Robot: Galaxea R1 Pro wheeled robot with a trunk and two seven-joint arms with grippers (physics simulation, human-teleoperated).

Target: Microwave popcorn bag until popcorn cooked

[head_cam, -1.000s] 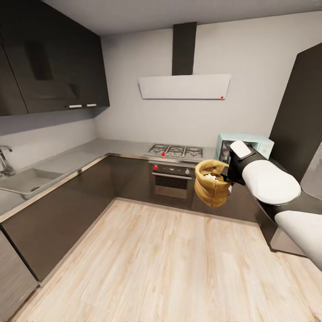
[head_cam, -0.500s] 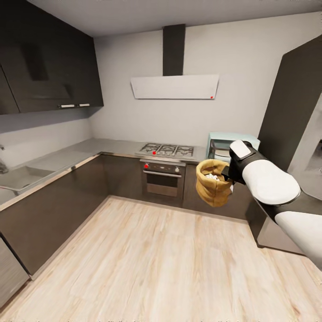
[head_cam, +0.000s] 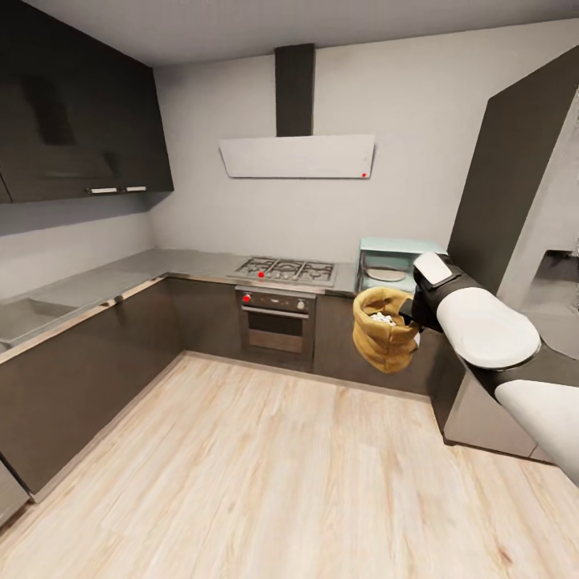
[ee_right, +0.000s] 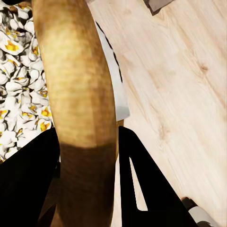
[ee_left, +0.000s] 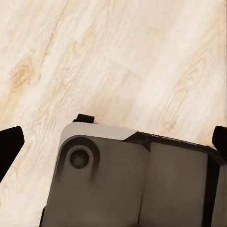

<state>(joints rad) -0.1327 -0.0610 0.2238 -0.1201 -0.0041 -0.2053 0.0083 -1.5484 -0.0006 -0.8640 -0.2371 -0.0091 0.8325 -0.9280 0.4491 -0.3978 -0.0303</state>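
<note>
The view has swung right; the right hand [head_cam: 412,315] grips the tan-brown crumpled paper popcorn bag [head_cam: 384,330], bound for the open mint-blue boxy microwave [head_cam: 392,264]; left hand's state unclear.

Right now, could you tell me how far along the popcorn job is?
Done: the popcorn bag is off the countertop, pinched at its rim by the right gripper. In hand: carrying it above the floor, upright. Left: placing it inside the open microwave and heating, though white popped kernels already show inside.

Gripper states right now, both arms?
Left gripper: open, empty, over the floor.
Right gripper: shut on the popcorn bag rim.
</note>
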